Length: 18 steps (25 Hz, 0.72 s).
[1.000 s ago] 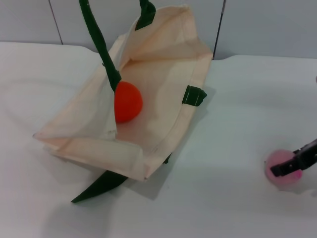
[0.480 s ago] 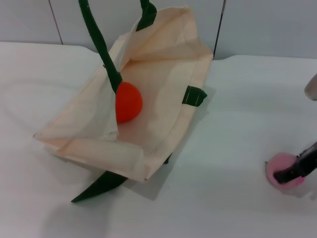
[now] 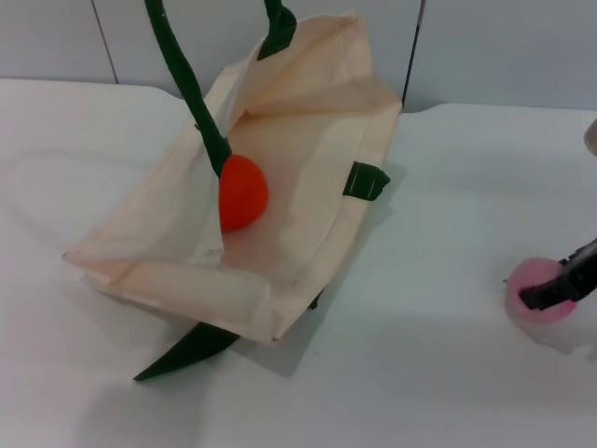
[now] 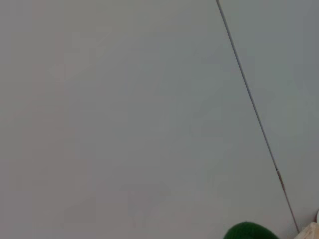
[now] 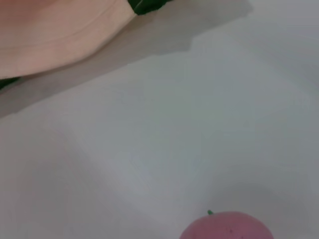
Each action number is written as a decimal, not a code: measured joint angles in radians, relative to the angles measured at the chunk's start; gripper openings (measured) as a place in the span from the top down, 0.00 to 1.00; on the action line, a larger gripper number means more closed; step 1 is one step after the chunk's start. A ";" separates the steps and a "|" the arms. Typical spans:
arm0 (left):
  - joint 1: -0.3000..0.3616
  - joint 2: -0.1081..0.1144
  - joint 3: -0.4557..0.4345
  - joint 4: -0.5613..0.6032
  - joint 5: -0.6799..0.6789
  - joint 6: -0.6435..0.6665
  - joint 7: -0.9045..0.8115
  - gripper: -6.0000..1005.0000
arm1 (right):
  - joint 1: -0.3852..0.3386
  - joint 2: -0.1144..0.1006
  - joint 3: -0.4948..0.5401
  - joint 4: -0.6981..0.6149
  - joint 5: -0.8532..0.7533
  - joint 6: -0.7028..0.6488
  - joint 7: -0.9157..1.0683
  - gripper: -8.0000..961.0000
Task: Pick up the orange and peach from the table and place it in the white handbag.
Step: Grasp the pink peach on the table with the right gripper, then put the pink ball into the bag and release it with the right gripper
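Note:
The white handbag lies open on the table, one green handle pulled up and out past the top of the head view. Inside it rests the orange, against the left side. The peach is at the far right, well away from the bag. My right gripper is shut on it, with one dark finger across its front. In the right wrist view the peach shows at the edge, with the bag's corner farther off. My left gripper is out of view; its wrist view shows only wall and a green handle tip.
White table with open room between bag and peach. A loose green strap lies out from the bag's near corner. A grey panelled wall stands behind the table. Part of my right arm shows at the right edge.
The right finger dropped lower across the peach, then the peach and finger rose together slightly toward the far side. The bag and the orange stayed put.

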 joint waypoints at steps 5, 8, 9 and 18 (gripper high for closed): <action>0.001 0.000 0.000 -0.001 0.000 0.000 0.002 0.84 | -0.001 0.001 0.000 -0.038 0.010 0.000 0.007 0.32; 0.002 0.000 0.000 -0.001 0.000 0.000 0.001 0.84 | -0.001 0.002 0.000 -0.090 0.072 -0.002 0.012 0.34; 0.002 0.000 0.000 -0.001 0.000 0.000 0.001 0.84 | 0.002 0.001 0.000 -0.110 0.105 -0.004 0.012 0.35; -0.011 -0.001 0.005 -0.001 -0.007 0.002 -0.005 0.84 | 0.081 -0.002 -0.129 -0.141 0.329 -0.190 0.006 0.41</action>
